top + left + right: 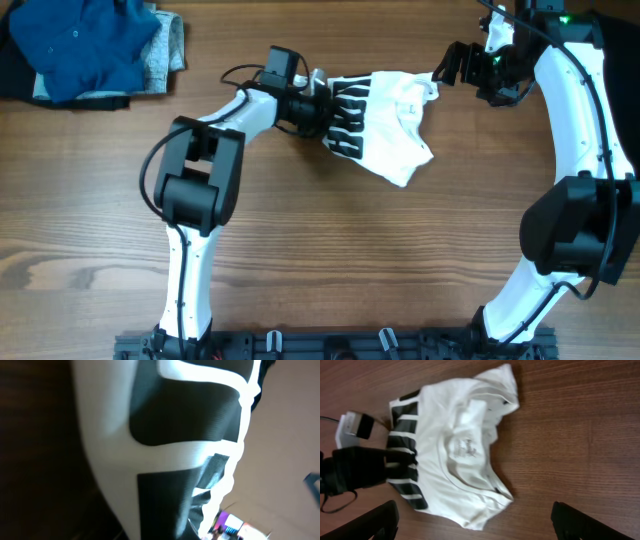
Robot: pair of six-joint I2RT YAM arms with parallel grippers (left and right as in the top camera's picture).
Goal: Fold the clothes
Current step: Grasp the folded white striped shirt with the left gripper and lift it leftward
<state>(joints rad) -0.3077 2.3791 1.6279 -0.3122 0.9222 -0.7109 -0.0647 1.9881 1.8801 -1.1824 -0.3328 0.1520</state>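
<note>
Looking overhead, shirt: the white shirt (395,130) is lying crumpled on the table (330,260), toward its far side and between the two arms, with black lettering (350,115) showing at its left end.
Overhead, left gripper: the left gripper (322,105) is reaching in from the left and pinching the lettered edge of the shirt, jaws clamped on the cloth.
Overhead, right gripper: the right gripper (447,66) is hovering just beside the shirt's right corner, jaws spread wide and holding nothing (whether it is touching the cloth, I cannot tell).
Overhead, pile: a blue garment (90,40) is lying on a grey garment (172,45) and a black garment (12,80) at the far left corner, well apart from the shirt.
Left wrist, shirt: the shirt (110,435) is filling most of the frame, very close and blurred, with the lettering (185,405) running across it; the gripper's own tips are not showing.
Right wrist, shirt: the shirt (460,445) is lying rumpled with its neck label (465,450) facing up.
Right wrist, left gripper: the left gripper (402,460) is gripping the striped edge.
Right wrist, right gripper: the right gripper (475,506) is hanging above the shirt, its fingers (380,522) standing far apart at the frame's bottom corners.
</note>
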